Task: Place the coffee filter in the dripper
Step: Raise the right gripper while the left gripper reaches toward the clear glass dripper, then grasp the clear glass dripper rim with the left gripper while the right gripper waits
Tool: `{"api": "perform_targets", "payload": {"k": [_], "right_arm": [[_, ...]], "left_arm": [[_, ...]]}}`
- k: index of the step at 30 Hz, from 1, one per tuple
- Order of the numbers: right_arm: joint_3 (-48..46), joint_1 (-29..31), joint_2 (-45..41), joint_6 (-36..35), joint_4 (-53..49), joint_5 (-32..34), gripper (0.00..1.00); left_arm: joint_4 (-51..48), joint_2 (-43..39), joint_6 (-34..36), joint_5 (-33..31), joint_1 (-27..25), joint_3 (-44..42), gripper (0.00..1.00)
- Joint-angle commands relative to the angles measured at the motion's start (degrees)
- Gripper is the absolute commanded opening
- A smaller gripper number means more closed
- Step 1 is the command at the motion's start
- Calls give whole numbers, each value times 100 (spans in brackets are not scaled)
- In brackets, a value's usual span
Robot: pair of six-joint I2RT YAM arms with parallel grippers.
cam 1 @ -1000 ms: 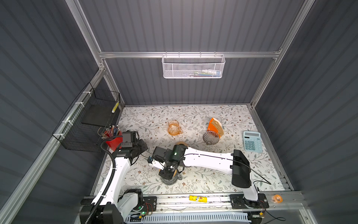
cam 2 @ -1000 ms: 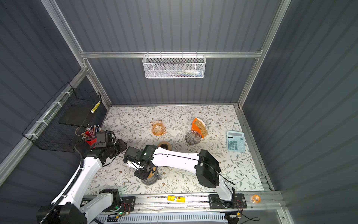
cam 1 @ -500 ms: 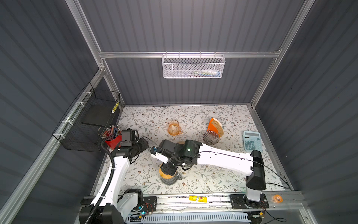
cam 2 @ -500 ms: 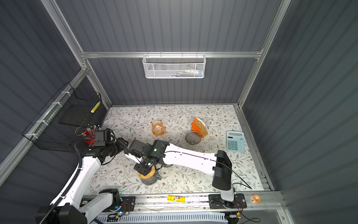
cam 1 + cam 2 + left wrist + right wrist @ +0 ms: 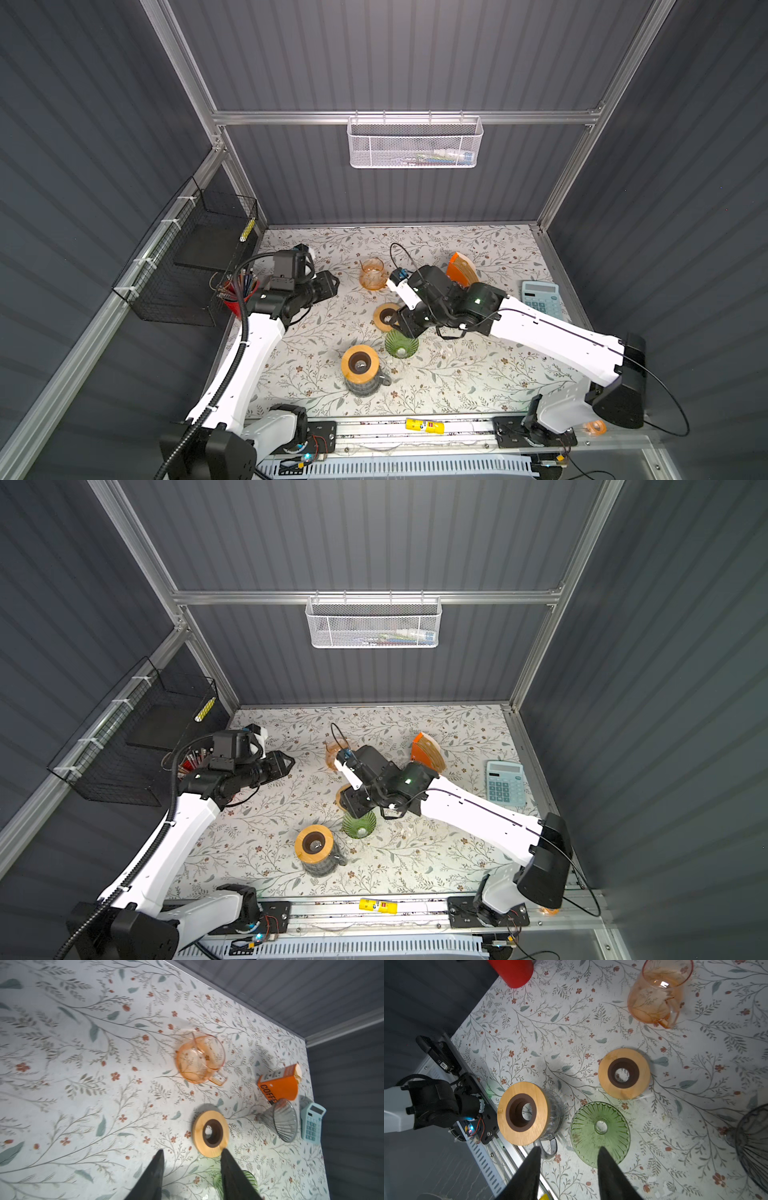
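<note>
Now R end effector backed off server, jaws apart.

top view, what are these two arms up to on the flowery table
The right gripper, open and empty, hangs above the green dripper, which stands beside a wood-topped glass jug. The left gripper, also open and empty, hovers off to the left. The orange coffee filter box lies at the back, and no filter is in the green dripper yet.

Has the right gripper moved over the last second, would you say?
Yes: the right gripper has drawn away from the glass server, toward the orange box.
</note>
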Motion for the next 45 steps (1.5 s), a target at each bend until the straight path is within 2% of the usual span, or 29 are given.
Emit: {"api": "perform_targets", "payload": {"k": [1, 13, 20, 26, 35, 45], "right_arm": [[-329, -231, -385, 117, 291, 80, 46], [-1634, -1518, -1771, 116, 568, 263, 48], [-2204, -2326, -2422, 211, 642, 3, 49], [-2625, -2946, -2860, 249, 534, -115, 50], [-2962, -3948, -3136, 225, 454, -581, 51], [-3038, -4302, -3093, 152, 533, -868, 51]], "left_arm": [[0, 288, 53, 125, -331, 349, 44], [0, 1911, 232, -299, -2179, 1682, 44], [147, 3051, 158, 43, -2640, 2625, 46], [171, 3878, 152, 279, -2906, 3179, 50], [278, 4674, 7, 407, -2996, 3445, 54], [307, 5452, -103, 558, -3001, 3869, 53]]}}
